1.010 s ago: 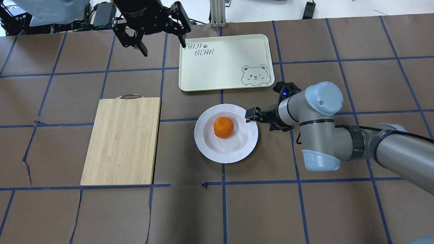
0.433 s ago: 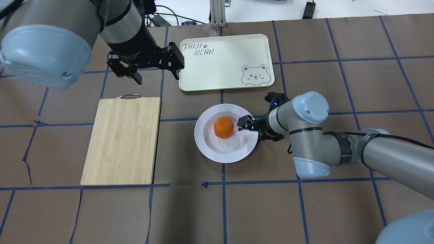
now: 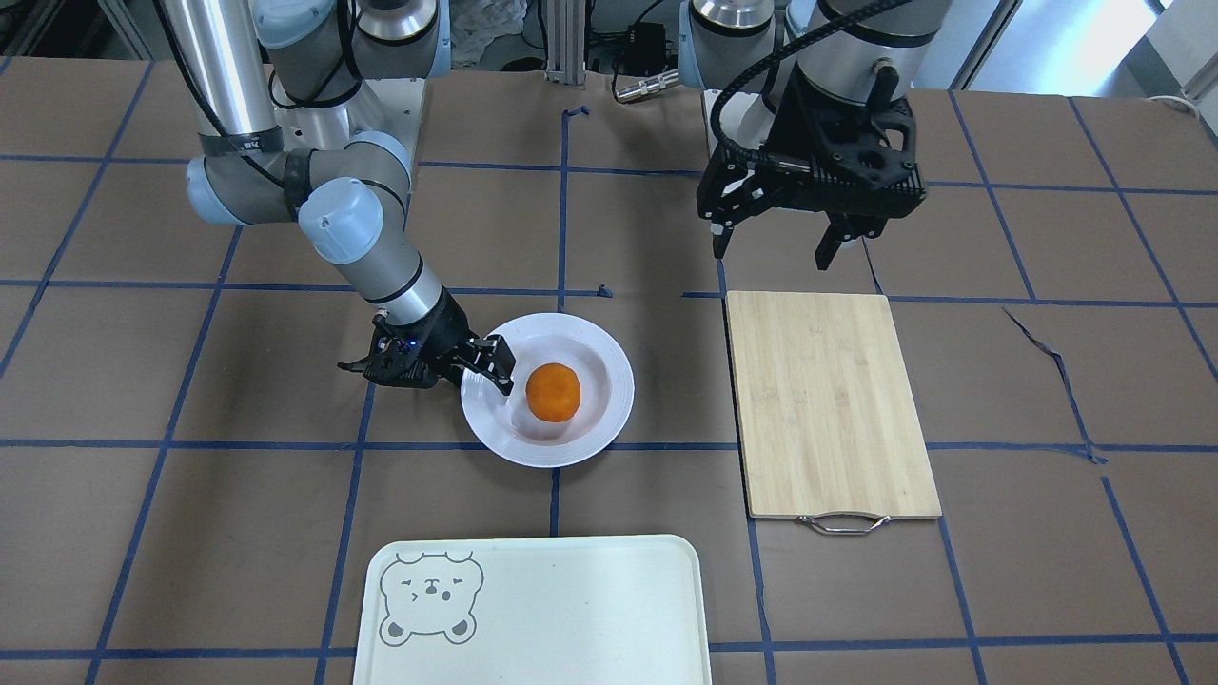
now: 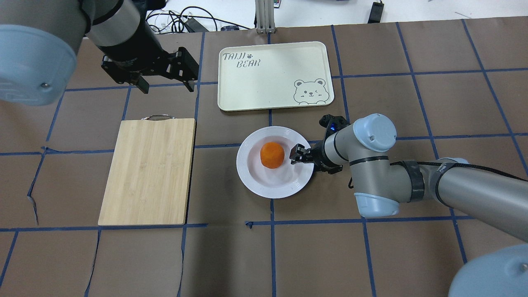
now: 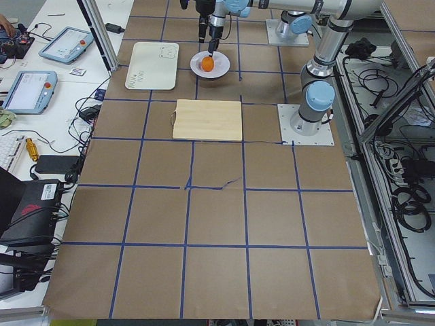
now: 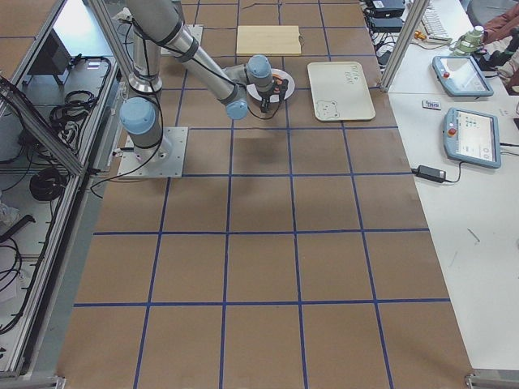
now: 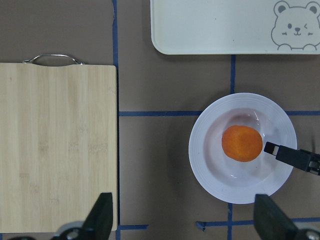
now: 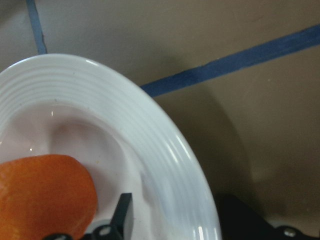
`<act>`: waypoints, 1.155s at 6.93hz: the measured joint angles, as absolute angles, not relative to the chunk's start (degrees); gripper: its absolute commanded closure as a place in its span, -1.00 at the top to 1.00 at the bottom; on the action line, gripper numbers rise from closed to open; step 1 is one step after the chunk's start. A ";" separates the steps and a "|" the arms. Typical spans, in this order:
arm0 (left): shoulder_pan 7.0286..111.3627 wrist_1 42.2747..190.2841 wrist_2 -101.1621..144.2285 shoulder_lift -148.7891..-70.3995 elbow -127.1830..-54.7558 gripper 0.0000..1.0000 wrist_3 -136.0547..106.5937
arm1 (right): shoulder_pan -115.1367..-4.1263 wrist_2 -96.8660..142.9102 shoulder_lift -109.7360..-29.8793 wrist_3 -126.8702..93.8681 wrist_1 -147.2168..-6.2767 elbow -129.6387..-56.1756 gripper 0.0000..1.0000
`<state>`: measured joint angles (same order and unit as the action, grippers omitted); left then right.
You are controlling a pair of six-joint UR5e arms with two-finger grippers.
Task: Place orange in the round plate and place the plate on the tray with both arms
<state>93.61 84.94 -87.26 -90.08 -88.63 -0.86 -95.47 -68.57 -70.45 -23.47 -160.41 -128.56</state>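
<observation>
Surface (image 4: 371, 255): carries all. Tray (image 4: 272, 62): cream, bear face in one corner, bare, at the far side; receiving the plate is the step left. Plate (image 4: 255, 173): glossy white, ridged rim, flat on the surface near the tray. My left tool (image 4: 167, 84): wide, empty, raised left of the tray. My right tool (image 4: 298, 153): astride the plate's right rim; clamped or not, I cannot tell. Orange (image 4: 272, 155): dimpled, in the plate's centre; step done.

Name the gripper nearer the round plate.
Right. The right gripper is at the round plate's rim, one finger over it; the left gripper hangs far off, beyond the cutting board.
</observation>
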 measured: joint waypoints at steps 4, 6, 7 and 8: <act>89.67 85.71 -88.13 -88.68 -87.65 1.00 -3.51 | -97.67 -70.90 -71.17 -22.48 -160.26 -128.24 -0.77; 89.43 89.99 -88.31 -89.62 -85.07 1.00 -8.59 | -98.33 -71.54 -71.43 -22.45 -159.83 -128.18 -0.77; 89.47 92.84 -88.28 -90.28 -83.37 1.00 -9.06 | -98.19 -71.42 -72.22 -22.95 -159.47 -127.64 -0.78; 89.59 94.27 -88.23 -90.43 -82.85 1.00 -8.90 | -97.71 -71.41 -73.63 -23.80 -156.93 -125.64 -0.78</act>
